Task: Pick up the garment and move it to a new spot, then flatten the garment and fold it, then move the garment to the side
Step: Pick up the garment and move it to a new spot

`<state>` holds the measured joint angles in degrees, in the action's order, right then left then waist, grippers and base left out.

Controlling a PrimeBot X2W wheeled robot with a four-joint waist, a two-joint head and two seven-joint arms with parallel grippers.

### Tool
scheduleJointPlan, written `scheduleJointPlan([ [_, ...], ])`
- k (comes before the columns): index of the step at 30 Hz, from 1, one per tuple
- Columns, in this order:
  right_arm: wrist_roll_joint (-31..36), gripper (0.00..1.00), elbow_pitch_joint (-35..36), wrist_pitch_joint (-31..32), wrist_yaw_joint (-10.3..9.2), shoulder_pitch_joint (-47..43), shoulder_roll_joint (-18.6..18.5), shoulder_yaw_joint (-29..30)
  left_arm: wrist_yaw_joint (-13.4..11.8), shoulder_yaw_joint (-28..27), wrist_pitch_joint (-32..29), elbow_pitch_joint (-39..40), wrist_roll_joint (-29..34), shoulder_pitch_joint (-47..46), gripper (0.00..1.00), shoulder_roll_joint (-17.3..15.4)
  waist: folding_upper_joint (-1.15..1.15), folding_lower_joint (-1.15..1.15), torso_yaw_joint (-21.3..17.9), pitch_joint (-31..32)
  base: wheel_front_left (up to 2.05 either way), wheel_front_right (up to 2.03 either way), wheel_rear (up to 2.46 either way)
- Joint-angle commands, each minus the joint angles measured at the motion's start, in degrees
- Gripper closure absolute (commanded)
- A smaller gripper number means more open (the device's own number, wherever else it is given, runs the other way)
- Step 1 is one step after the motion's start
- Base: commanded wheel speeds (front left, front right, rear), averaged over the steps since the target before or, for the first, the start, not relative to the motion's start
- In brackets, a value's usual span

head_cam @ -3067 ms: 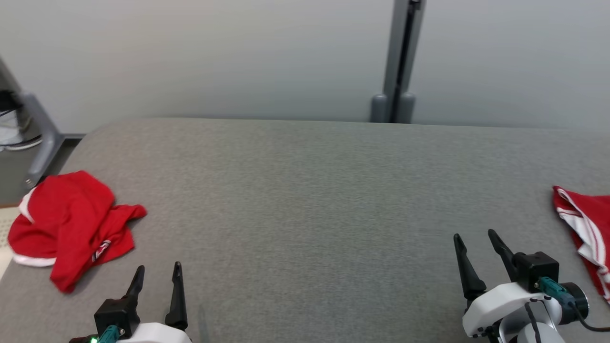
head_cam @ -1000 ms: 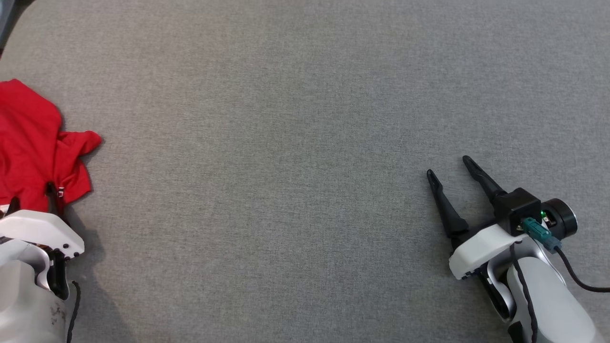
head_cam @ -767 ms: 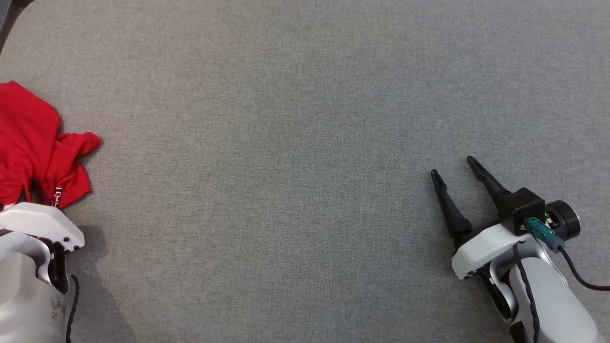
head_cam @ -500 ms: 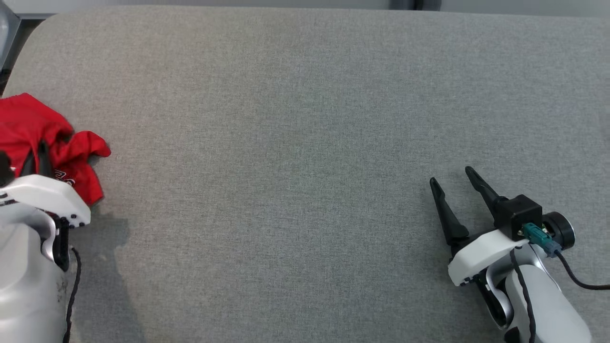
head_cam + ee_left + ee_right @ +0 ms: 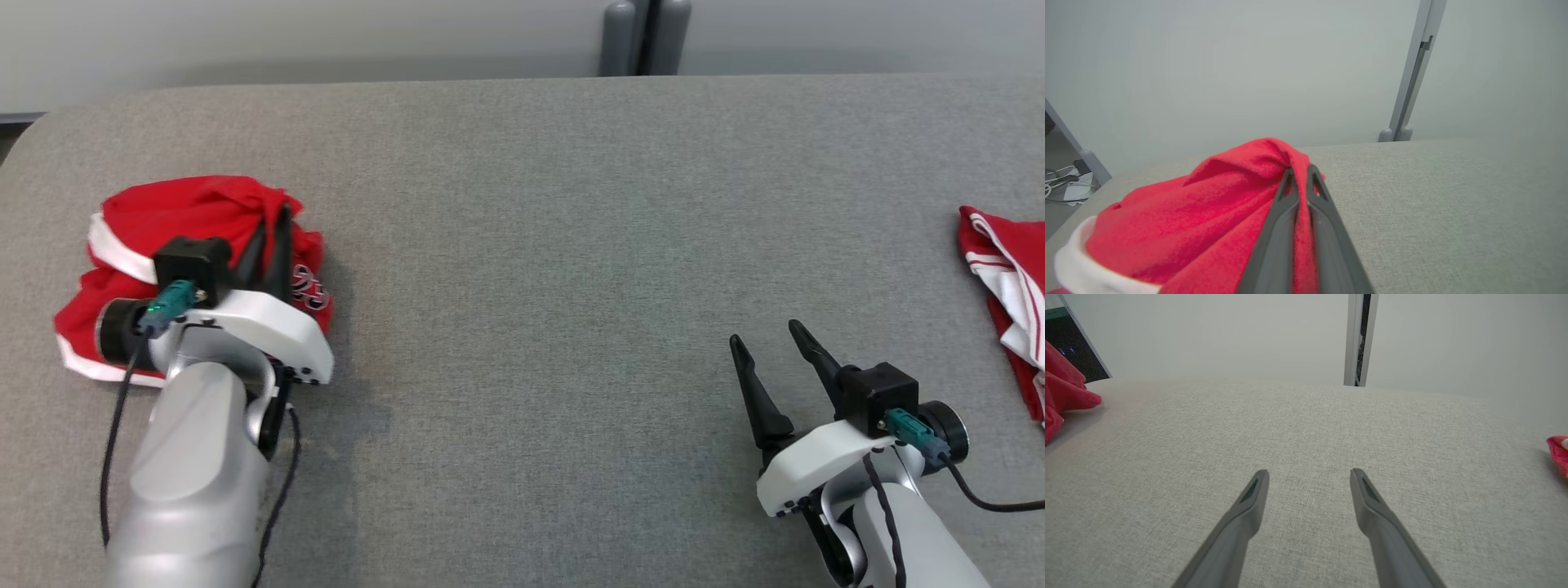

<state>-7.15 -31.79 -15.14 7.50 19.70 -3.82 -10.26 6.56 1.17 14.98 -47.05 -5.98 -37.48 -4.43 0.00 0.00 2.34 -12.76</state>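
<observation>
A crumpled red garment (image 5: 196, 212) with white trim lies on the left part of the grey table (image 5: 522, 245). My left gripper (image 5: 273, 224) is shut on a raised fold of it. In the left wrist view the two fingers (image 5: 1286, 204) press together with red cloth (image 5: 1208, 212) pinched between them up to the tips (image 5: 1299, 173). My right gripper (image 5: 763, 339) hovers open over bare table at the lower right, with nothing between its fingers (image 5: 1249, 498). The garment (image 5: 1065, 392) also shows at the left edge of the right wrist view.
A second red cloth with white stripes (image 5: 1004, 278) lies at the table's right edge, its corner (image 5: 1560, 453) visible from the right wrist. A grey post (image 5: 645, 37) stands behind the far edge against a pale wall. Cables lie on the floor at the left (image 5: 1065, 188).
My left gripper has shut on the garment, and the cloth now bunches up at its fingers. The head camera has tilted up, so the far edge and wall show. The right gripper stays open.
</observation>
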Motion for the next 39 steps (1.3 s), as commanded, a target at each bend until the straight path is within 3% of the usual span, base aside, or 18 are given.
scheduleJointPlan([
  [1,-0.35,0.0,-0.03,0.02,-0.02,-0.35,-0.13,0.2,0.41,0.82,0.26,0.52,-0.04,0.48,1.0,0.27,0.0,0.0,-1.06,0.73,0.0,0.0,0.0],
  [5,-0.61,0.0,-0.47,0.02,-0.02,-1.13,0.23,0.54,0.83,6.76,0.26,2.92,-5.26,2.05,1.0,1.2,0.0,0.0,-3.3,1.65,0.0,0.0,0.0],
  [9,-0.99,0.0,-0.81,0.02,-0.02,-1.12,0.4,0.79,0.9,20.02,0.27,7.46,-14.97,3.72,1.0,1.49,0.0,0.0,-5.3,1.97,0.0,0.0,0.0],
  [15,-1.27,0.0,-1.14,0.02,-0.02,-1.8,0.66,1.02,-4.27,35.7,0.26,11.94,-24.01,3.87,1.0,1.48,0.0,0.0,-7.39,3.13,0.0,0.0,0.0],
  [19,-1.47,0.0,-0.99,0.02,-0.02,-2.27,0.72,1.15,-6.96,41.23,0.27,12.63,-26.54,2.9,1.0,1.24,0.0,0.0,-8.08,3.48,0.0,0.0,0.0],
  [21,-1.47,0.0,-0.85,0.02,-0.02,-2.37,0.75,1.39,-8.16,42.26,0.26,12.55,-26.96,2.98,0.99,1.28,0.0,0.0,-8.15,3.65,0.0,0.0,0.0],
  [22,-1.5,0.0,-0.82,0.02,-0.02,-2.5,0.76,1.49,-8.54,42.41,0.27,12.6,-26.94,3.23,0.64,1.29,0.0,0.0,-8.13,3.76,0.0,0.0,0.0],
  [23,-1.49,0.0,-0.79,0.02,-0.02,-2.57,0.76,1.59,-8.99,42.15,0.27,12.63,-27.02,3.74,0.05,1.36,0.0,0.0,-8.09,3.88,0.0,0.0,0.0],
  [24,-1.49,0.0,-0.74,0.02,-0.02,-2.67,0.76,1.74,-9.31,42.06,0.26,12.44,-26.29,4.21,0.0,1.4,0.0,0.0,-7.95,4.06,0.0,0.0,0.0],
  [27,-1.4,0.0,-0.69,0.02,-0.02,-2.9,0.77,2.03,-9.84,40.9,0.26,12.39,-25.74,5.46,0.0,1.35,0.0,0.0,-7.57,4.44,0.0,0.0,0.0],
  [39,-2.52,0.0,0.25,0.02,-0.02,-5.35,0.73,2.22,-12.08,23.8,0.26,18.04,-16.57,19.15,0.0,-0.87,0.0,0.0,-5.13,8.45,0.0,0.0,0.0],
])
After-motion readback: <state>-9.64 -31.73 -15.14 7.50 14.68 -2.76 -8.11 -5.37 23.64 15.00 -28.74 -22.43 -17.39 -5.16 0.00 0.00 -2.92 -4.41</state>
